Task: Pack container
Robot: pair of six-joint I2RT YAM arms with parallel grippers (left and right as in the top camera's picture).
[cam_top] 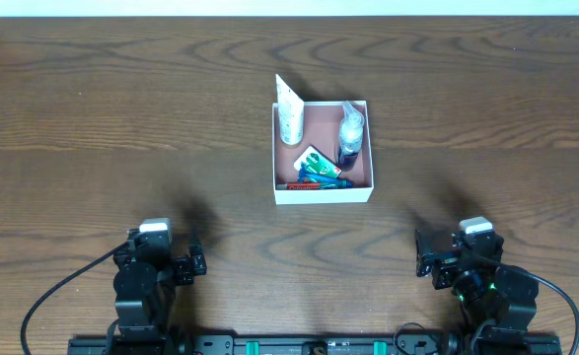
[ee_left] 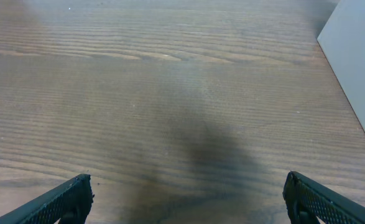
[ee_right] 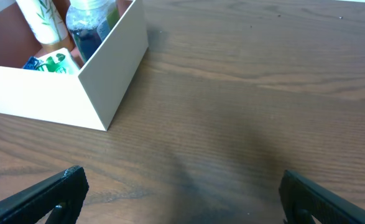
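The container (cam_top: 365,190) is a square shallow white box with a pinkish-brown inside, at the table's middle. Inside it stand a white tube (cam_top: 289,114) at the left and a clear bottle with dark liquid (cam_top: 350,138) at the right. A green-and-white packet (cam_top: 317,161) and a blue toothbrush (cam_top: 321,180) lie at its front. My left gripper (ee_left: 188,196) is open and empty near the front left edge; the container's wall shows at the right of its view (ee_left: 356,68). My right gripper (ee_right: 182,193) is open and empty at the front right, with the container's corner (ee_right: 101,81) ahead to its left.
The dark wooden table (cam_top: 121,128) stretches around the container. Both arm bases stand at the front edge, with black cables running to them.
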